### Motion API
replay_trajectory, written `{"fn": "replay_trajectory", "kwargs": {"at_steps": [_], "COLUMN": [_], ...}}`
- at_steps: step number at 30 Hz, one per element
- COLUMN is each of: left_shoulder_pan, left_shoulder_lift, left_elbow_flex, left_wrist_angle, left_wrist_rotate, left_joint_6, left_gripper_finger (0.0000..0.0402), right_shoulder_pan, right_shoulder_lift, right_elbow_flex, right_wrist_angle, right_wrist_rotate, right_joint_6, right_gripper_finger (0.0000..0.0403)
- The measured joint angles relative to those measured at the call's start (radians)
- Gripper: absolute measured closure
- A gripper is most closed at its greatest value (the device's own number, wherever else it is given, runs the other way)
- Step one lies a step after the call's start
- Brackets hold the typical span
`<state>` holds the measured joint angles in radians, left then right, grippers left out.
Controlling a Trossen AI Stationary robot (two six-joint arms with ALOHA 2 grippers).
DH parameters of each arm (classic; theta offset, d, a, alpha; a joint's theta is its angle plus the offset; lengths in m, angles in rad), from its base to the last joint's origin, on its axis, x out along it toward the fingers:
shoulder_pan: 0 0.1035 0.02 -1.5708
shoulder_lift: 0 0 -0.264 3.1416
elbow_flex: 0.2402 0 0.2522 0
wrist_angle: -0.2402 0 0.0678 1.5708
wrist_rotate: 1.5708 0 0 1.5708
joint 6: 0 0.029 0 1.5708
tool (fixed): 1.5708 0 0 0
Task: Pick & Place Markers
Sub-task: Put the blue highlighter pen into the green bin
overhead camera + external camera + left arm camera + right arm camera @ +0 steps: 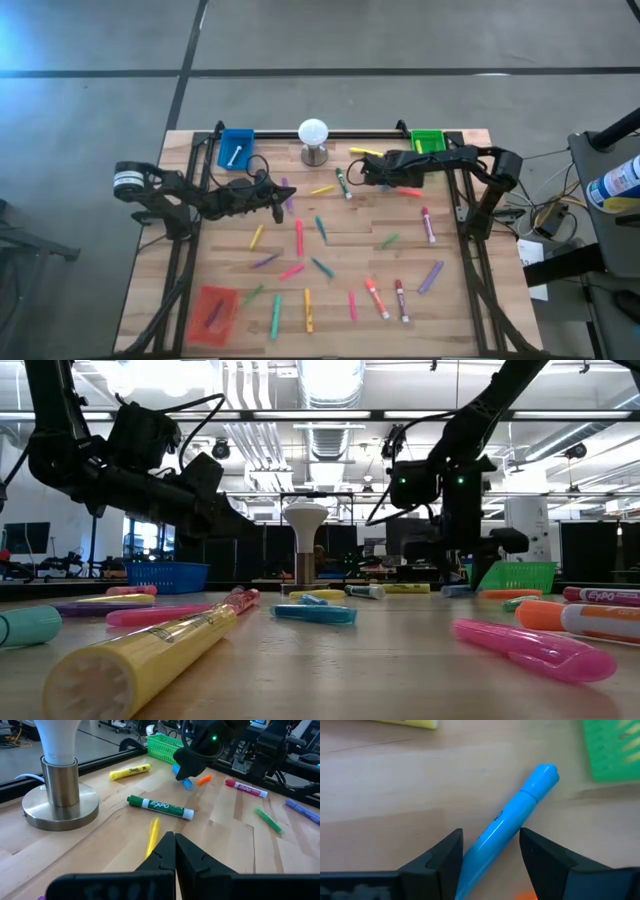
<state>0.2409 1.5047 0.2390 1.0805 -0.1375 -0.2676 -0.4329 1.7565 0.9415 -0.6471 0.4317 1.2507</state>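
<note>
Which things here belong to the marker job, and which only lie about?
Job:
- blue marker between the open right fingers
- green Expo marker
- yellow marker
- other markers spread over the table
- blue tray, green tray, red tray

Lying about:
- white ball on metal stand

This is a robotics lab or industrial workshop hall. Two dark robot arms are mounted on a framed wooden bench (330, 300) standing on a bare grey concrete floor (90, 120) marked with dark lines. Across the bench at 12 o'clock, the low view shows an open ceiling with long strip lights (330, 415) and ducts, dark monitors, and further equipment benches.
</note>
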Motion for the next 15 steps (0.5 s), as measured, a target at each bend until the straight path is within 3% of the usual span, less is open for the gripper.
{"fn": "replay_trajectory", "kwargs": {"at_steps": [15], "left_shoulder_pan": [0.0], "left_shoulder_lift": [0.0], "left_elbow_flex": [0.0], "left_wrist_angle": [0.0], "left_wrist_rotate": [0.001], "left_joint_6": [0.0], "left_gripper_finger": [0.0402], "right_shoulder_pan": [0.003], "right_shoulder_lift": [0.001], "right_elbow_flex": [-0.019], "right_wrist_angle": [0.066], "right_wrist_rotate": [-0.059], "right_joint_6": [-0.118], "right_gripper_finger": [0.0293]}}
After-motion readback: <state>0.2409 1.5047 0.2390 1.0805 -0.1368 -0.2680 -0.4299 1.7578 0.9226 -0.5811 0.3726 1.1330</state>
